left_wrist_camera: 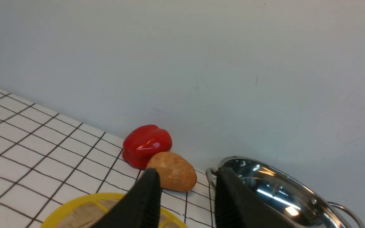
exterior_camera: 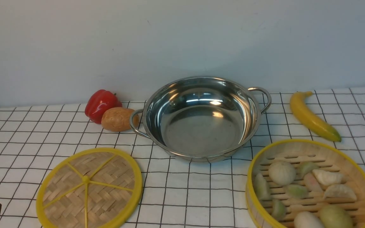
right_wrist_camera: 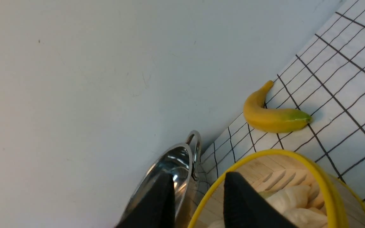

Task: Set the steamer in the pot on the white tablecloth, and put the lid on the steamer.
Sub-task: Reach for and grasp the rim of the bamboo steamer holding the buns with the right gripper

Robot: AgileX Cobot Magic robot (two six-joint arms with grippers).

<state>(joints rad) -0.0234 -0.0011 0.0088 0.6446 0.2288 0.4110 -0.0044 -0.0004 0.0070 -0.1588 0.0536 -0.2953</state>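
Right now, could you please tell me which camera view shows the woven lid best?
The front view: the lid lies flat on the white tablecloth, nearly whole, with its weave, yellow rim and spokes clear. The left wrist view catches only an arc of its yellow rim. The right wrist view does not show it.

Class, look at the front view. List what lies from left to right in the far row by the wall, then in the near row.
Far row: red pepper → potato → pot → banana. Near row: lid → steamer.
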